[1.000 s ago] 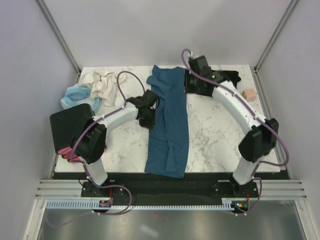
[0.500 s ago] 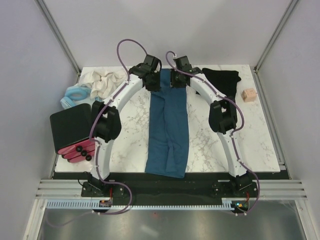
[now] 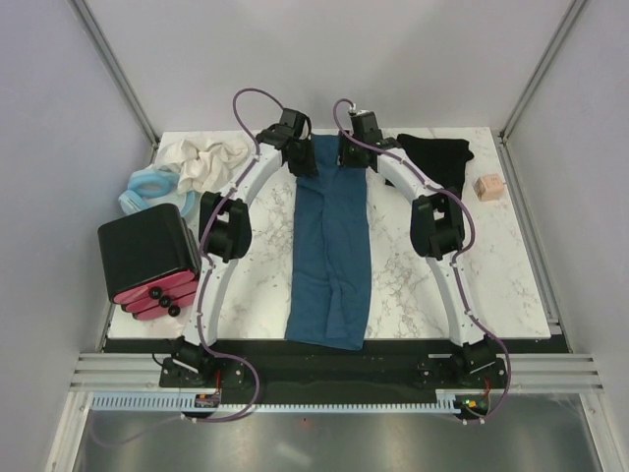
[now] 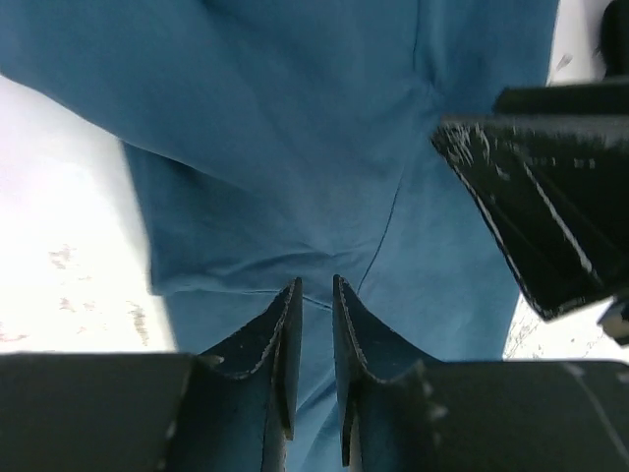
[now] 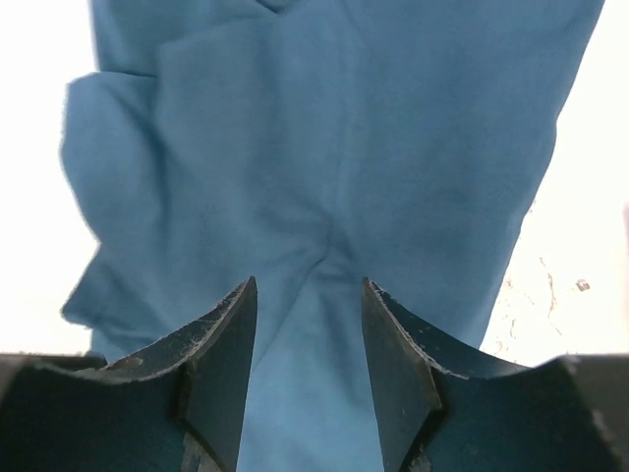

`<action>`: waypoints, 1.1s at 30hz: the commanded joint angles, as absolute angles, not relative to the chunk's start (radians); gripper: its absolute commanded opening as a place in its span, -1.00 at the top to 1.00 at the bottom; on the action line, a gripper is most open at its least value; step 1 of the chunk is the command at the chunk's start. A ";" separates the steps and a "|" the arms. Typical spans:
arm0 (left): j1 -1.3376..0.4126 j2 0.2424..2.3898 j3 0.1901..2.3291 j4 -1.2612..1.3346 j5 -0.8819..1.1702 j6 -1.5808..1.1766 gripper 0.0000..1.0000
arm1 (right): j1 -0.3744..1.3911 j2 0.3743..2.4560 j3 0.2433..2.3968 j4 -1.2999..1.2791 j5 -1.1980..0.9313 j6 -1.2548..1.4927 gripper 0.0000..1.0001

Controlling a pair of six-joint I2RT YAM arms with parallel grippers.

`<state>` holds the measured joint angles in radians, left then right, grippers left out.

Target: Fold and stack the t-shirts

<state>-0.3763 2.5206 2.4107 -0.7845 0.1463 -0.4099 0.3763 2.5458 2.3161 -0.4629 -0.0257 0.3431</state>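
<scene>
The teal t-shirt (image 3: 330, 246) lies as a long narrow strip down the middle of the table, its near end hanging over the front edge. Both grippers hover at its far end. My left gripper (image 3: 301, 159) is at the left corner, jaws a narrow gap apart, with teal cloth (image 4: 295, 147) showing through the gap (image 4: 314, 285). My right gripper (image 3: 350, 157) is at the right corner, jaws wide apart over the cloth (image 5: 324, 147), nothing between them (image 5: 310, 285). The black t-shirt (image 3: 438, 157) lies flat at the back right.
A cream cloth (image 3: 201, 162) and a pale blue ring-shaped item (image 3: 147, 187) lie at the back left. A black and red box (image 3: 147, 261) stands at the left edge. A small tan cube (image 3: 487, 187) sits at the right.
The left arm swung from the shirt's left side to its far end, beside the right gripper. The shirt's far end now lies straight. Both grippers' jaws have spread apart.
</scene>
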 commanded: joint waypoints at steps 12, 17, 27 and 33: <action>-0.416 2.637 2.384 -0.948 0.304 -0.528 0.96 | 0.342 2.743 2.482 -0.598 -0.212 0.524 0.74; -0.428 2.594 2.281 -0.974 0.275 -0.515 0.96 | 0.318 2.758 2.516 -0.546 -0.238 0.580 0.78; -0.388 2.646 2.427 -0.973 0.262 -0.520 0.67 | 0.267 2.744 2.505 -0.511 -0.210 0.575 0.27; -0.376 2.689 2.496 -0.939 0.270 -0.545 0.39 | 0.265 2.686 2.433 -0.485 -0.187 0.526 -0.05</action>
